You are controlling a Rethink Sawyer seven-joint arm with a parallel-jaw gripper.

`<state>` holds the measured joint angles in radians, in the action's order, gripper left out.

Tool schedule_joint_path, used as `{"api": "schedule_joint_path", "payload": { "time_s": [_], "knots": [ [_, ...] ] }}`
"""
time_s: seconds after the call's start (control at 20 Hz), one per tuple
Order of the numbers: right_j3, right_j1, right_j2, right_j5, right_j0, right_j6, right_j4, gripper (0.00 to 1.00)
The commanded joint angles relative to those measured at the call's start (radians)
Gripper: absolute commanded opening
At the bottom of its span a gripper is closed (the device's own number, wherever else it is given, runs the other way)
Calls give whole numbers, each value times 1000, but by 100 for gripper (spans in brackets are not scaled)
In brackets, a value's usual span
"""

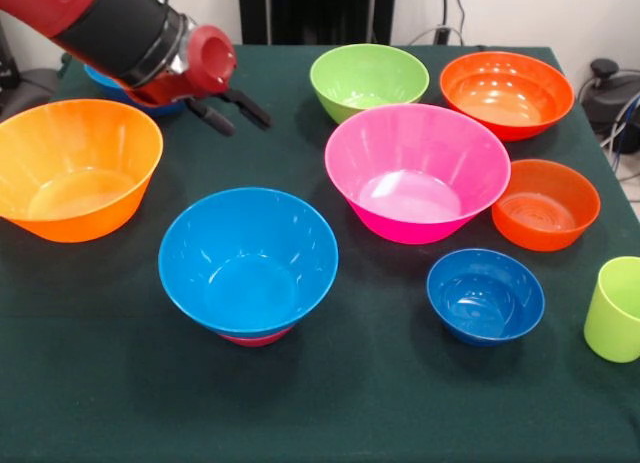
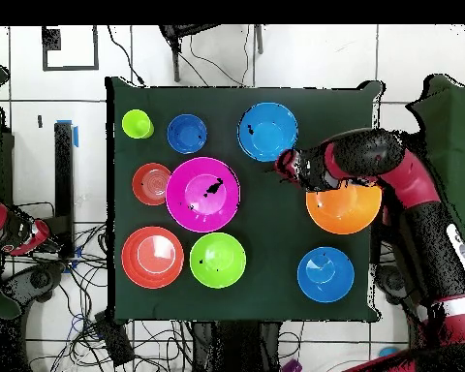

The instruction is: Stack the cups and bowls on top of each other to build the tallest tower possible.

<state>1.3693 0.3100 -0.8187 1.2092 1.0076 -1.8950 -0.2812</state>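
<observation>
Hovering over the middle of the table, our gripper (image 1: 232,111) is carrying nothing; its two dark fingers are spread apart, with only cloth beneath them. We are reading this as a pause between picks, since no tower is standing yet. The one start on it is the medium blue bowl (image 1: 248,259) at the near centre, which is sitting on a small crimson bowl (image 1: 256,337) whose rim just peeks out below. Everything else is lying apart, mouth up, so each rim is free to be taken: the large pink bowl (image 1: 417,171) in the middle, the large orange bowl (image 1: 76,168) on the left, the green bowl (image 1: 369,79) and a red-orange bowl (image 1: 506,92) at the far side, a smaller red-orange bowl (image 1: 545,204) to the right, a small blue bowl (image 1: 485,294) near it, and the lime cup (image 1: 615,309) at the near right edge. Another blue bowl (image 2: 325,274) is mostly hiding behind the arm.

The dark green cloth (image 1: 120,383) is covering the table. Around it we are seeing pale floor tiles and tangled cables (image 2: 81,300).
</observation>
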Motion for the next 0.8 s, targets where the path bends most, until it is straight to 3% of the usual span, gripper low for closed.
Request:
{"api": "schedule_joint_path", "payload": {
  "time_s": [0.05, 0.45, 0.8],
  "knots": [
    [151, -35, -47, -9, 35, 323, -52, 100],
    [206, -37, -33, -95, 29, 258, -123, 100],
    [221, -43, -32, -103, 42, 249, -158, 100]
  ]
}}
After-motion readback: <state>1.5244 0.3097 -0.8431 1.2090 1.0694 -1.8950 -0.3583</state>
